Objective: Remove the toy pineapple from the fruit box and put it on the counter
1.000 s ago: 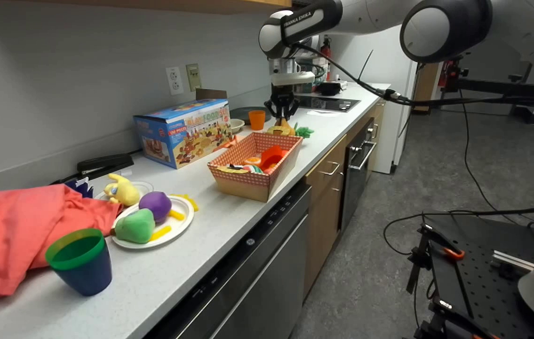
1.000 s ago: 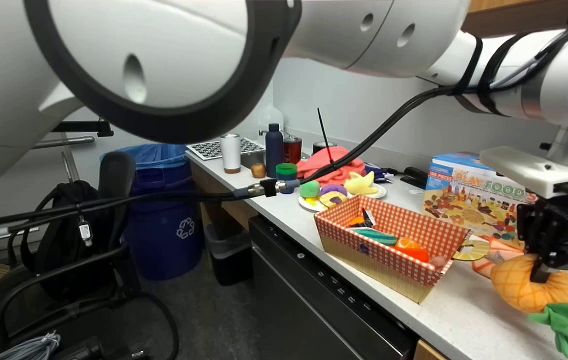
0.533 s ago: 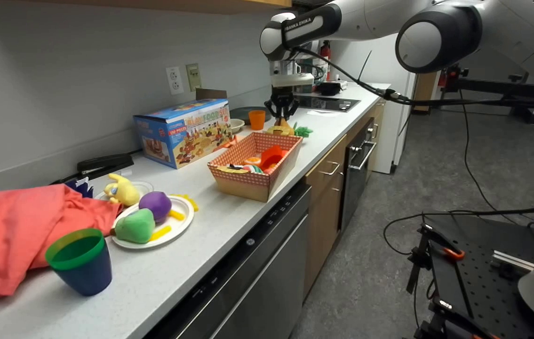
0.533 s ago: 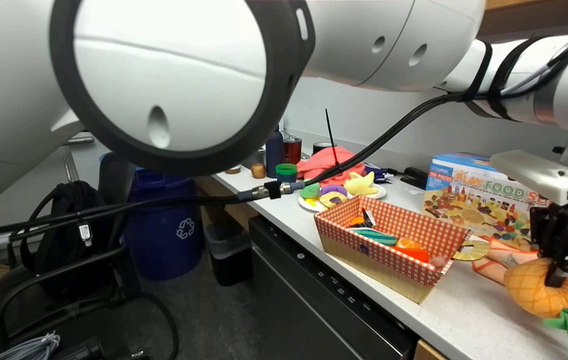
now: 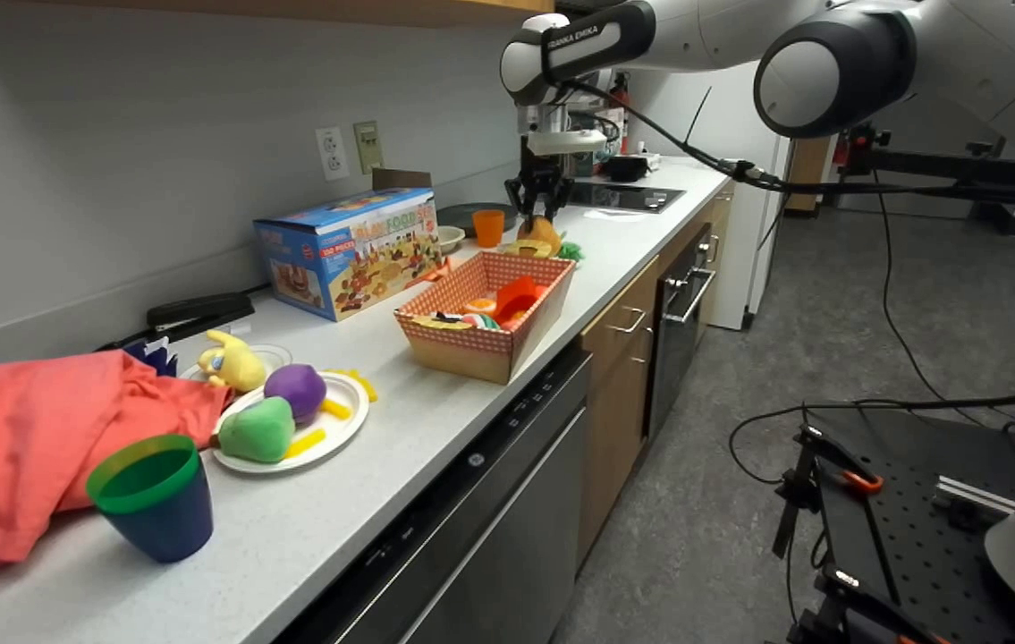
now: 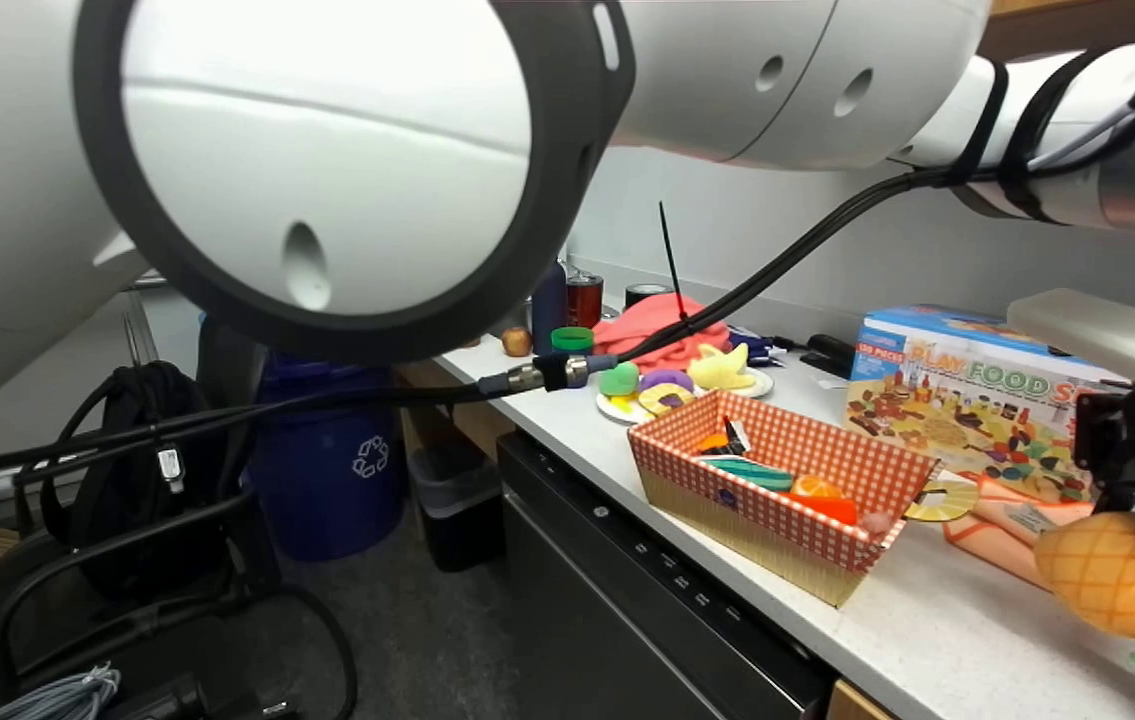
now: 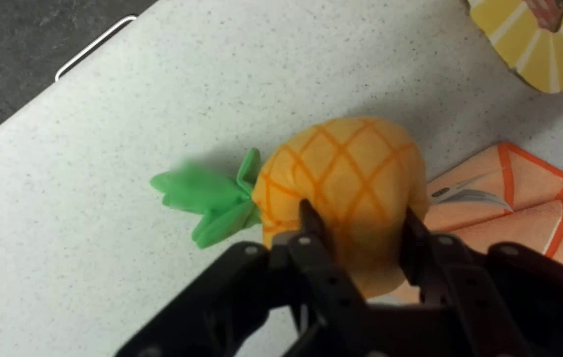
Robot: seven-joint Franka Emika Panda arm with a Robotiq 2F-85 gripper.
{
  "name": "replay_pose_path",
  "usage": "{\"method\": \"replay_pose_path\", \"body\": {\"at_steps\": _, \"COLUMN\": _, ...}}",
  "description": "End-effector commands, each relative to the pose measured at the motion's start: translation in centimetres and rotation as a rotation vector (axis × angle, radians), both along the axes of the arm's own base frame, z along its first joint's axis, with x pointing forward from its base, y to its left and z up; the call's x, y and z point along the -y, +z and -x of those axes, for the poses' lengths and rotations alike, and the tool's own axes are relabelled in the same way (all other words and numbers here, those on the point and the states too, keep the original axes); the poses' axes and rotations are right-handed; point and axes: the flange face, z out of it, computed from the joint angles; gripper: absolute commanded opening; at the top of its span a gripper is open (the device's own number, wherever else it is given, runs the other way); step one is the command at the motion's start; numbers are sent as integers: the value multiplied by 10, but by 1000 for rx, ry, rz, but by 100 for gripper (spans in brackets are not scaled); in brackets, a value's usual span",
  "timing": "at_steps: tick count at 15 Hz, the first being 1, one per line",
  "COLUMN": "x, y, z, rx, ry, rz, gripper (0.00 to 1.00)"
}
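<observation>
My gripper [image 7: 362, 212] pinches the toy pineapple [image 7: 343, 153] from both sides, its leaves [image 7: 212, 196] pointing left in the wrist view. In an exterior view, the pineapple is outside the fruit box [image 6: 757, 528], right of it, over the counter [image 6: 977, 640]; whether it touches the counter I cannot tell. A play-food carton [image 6: 967, 405] stands farther away.

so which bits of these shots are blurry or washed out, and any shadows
In the wrist view, the claw is dark and out of focus, part of the leafy top of the toy pineapple is smeared, and a soft shadow lies on the counter beside the fruit; in an exterior view, the white robot arm is nearly washed out, while PLAY FOOD on the blue box reads clearly.
</observation>
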Motion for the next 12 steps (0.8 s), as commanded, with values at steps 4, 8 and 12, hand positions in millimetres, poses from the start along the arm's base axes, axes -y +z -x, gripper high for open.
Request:
{"method": "replay_pose_path", "body": {"at_steps": 4, "x": 32, "y": 16, "z": 16, "rx": 37, "ry": 92, "rz": -7, "gripper": 94}}
{"method": "replay_pose_path", "body": {"at_steps": 8, "x": 36, "y": 25, "z": 19, "rx": 45, "ry": 101, "rz": 4, "gripper": 100}}
{"method": "replay_pose_path", "body": {"at_steps": 12, "x": 35, "y": 43, "z": 21, "rx": 52, "ry": 91, "rz": 21, "gripper": 100}}
